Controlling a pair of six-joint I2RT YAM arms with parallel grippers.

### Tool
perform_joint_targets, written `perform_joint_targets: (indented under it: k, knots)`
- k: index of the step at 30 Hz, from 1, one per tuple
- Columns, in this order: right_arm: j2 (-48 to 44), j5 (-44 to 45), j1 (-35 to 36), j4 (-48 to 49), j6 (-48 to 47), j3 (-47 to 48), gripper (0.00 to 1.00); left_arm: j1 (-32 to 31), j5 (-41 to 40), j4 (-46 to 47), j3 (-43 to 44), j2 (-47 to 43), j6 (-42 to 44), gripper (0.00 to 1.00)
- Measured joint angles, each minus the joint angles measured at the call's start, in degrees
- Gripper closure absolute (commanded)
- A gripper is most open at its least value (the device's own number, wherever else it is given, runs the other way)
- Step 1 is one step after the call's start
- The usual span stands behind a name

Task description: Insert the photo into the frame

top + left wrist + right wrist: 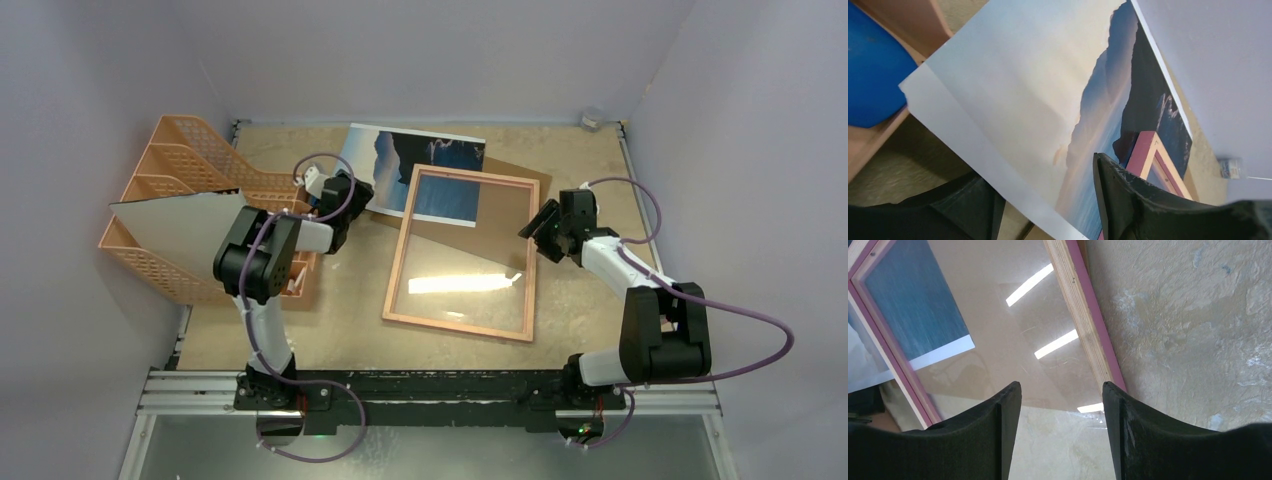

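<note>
Frame lies flat mid-desk, tan wood side up, pink on the outer edge, pane in. Over its right rail the right gripper hangs with fingers spread, holding nothing. Across from it the left gripper is spread too, straddling the near white border of the photo; nothing pinched as far as the wrist view shows. The photo sits farther back, picture side up, its near-right corner trapped under the frame's far-left corner. A brown backing board lies under the frame's far part and pokes out at the far right.

Risks: pulling the photo while the frame pins it -> crease, tear, or the frame gets dragged along. Paper is thin and flat, so closing fingers may just buckle the edge instead of getting hold. Right fingers sit over rail and pane; a skewed close could shove the frame or scuff the pane.

Count: 1 photo, 1 frame, 1 backing board, 1 grey-white sheet, 1 orange tiered rack, 2 grippers.
</note>
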Motion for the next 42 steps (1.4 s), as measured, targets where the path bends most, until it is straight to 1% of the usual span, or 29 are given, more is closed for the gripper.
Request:
perform_joint_targets:
  k: [2, 3, 5, 7, 8, 13, 16, 21, 29, 31, 33, 36, 38, 41, 42]
  knots:
    - [0.0, -0.09, 0.0, -0.02, -0.15, 0.0, 0.38, 0.11, 0.37, 2.73, -0.02, 1.33, -0.79, 0.41]
    - [0.0, -0.09, 0.0, -0.07, -0.22, 0.0, 0.39, 0.15, 0.61, 4.07, -0.07, 1.9, -1.22, 0.44]
    - [0.0, -0.09, 0.0, -0.17, -0.37, 0.0, 0.41, 0.37, 1.53, 6.71, -0.22, 2.99, -1.68, 0.53]
    - [0.0, -0.09, 0.0, -0.24, -0.37, 0.0, 0.41, 0.92, 3.74, 9.77, -0.26, 4.74, -2.29, 0.6]
    - [0.0, -0.09, 0.0, -0.26, -0.37, 0.0, 0.41, 1.25, 4.87, 11.15, -0.24, 5.57, -2.62, 0.69]
    - [-0.31, -0.07, 0.0, -0.07, -0.33, 0.0, 0.41, 2.32, 7.34, 12.15, -0.22, 6.25, -2.32, 1.0]
    - [-0.87, 0.13, 0.0, 0.22, -0.15, 0.0, 0.41, 2.49, 7.93, 11.56, -0.2, 5.95, -1.07, 1.0]
    - [-1.2, 0.46, 0.0, 0.39, 0.04, 0.31, 0.4, 2.49, 8.02, 2.93, 2.95, 2.08, 5.29, 1.0]
    - [-1.2, 1.51, 0.0, -0.13, 0.0, 3.28, 0.4, 2.49, 10.34, -12.57, 19.1, -4.81, 23.3, 1.0]
    - [-1.2, 1.84, 0.0, -0.46, 0.0, 3.85, 0.39, 2.49, 10.8, -16.17, 23.04, -5.49, 26.86, 1.0]
    - [-1.2, 2.4, 0.0, -0.96, -0.24, 4.59, 0.37, 2.49, 10.8, -22.14, 28.74, -5.6, 31.21, 1.0]
    - [-1.14, 3.45, 0.0, -1.31, -1.62, 6.23, 0.33, 2.49, 9.81, -28.98, 34.05, -5.66, 35.17, 1.0]
    - [-1.14, 3.69, 0.04, -1.27, -2.8, 7.82, 0.32, 2.49, 8.52, -34.27, 37.51, -5.66, 37.31, 1.0]
    - [-1.2, 3.91, 0.87, -0.02, -4.79, 9.97, 0.31, 2.49, 6.54, -44.17, 43.71, -5.66, 38.77, 1.0]
    - [-1.29, 3.87, 1.4, 0.48, -5.44, 10.51, 0.3, 2.49, 6.16, -48.98, 46.99, -5.66, 38.88, 1.0]
